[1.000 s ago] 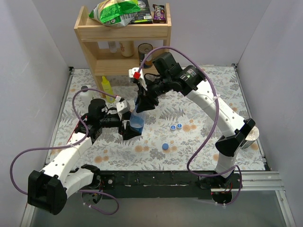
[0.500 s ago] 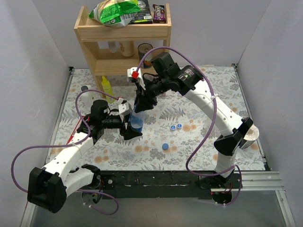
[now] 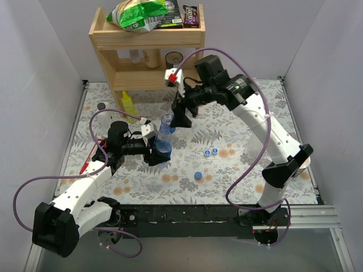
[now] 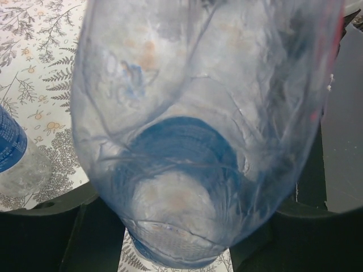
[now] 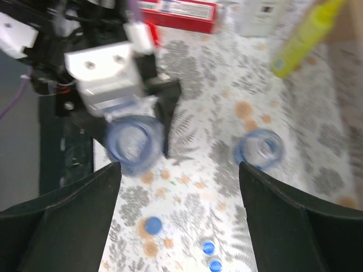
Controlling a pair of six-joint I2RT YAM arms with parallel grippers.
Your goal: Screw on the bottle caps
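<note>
My left gripper (image 3: pixel 159 153) is shut on the lower part of a clear bottle (image 3: pixel 164 143) that stands upright and has no cap on its mouth. That bottle (image 4: pixel 198 124) fills the left wrist view between the dark fingers. A second open bottle (image 3: pixel 168 120) stands just behind it, and its blue label (image 4: pixel 10 148) shows at the left edge. My right gripper (image 3: pixel 181 117) hangs open above and behind both bottles, holding nothing. From above I see the held bottle's open mouth (image 5: pixel 134 143) (image 5: pixel 260 148). Three blue bottle caps (image 3: pixel 197 175) (image 3: pixel 207 152) (image 3: pixel 215 150) lie loose on the mat, to the right of the bottles.
A wooden shelf (image 3: pixel 147 39) with snack bags stands at the back left. A yellow bottle (image 3: pixel 128 103) stands in front of it, with a dark-capped white bottle (image 3: pixel 101 106) further left. Grey walls close in both sides.
My left gripper has closed on the bottle. My right gripper has opened, let go of the bottle top, and moved back to the right.
</note>
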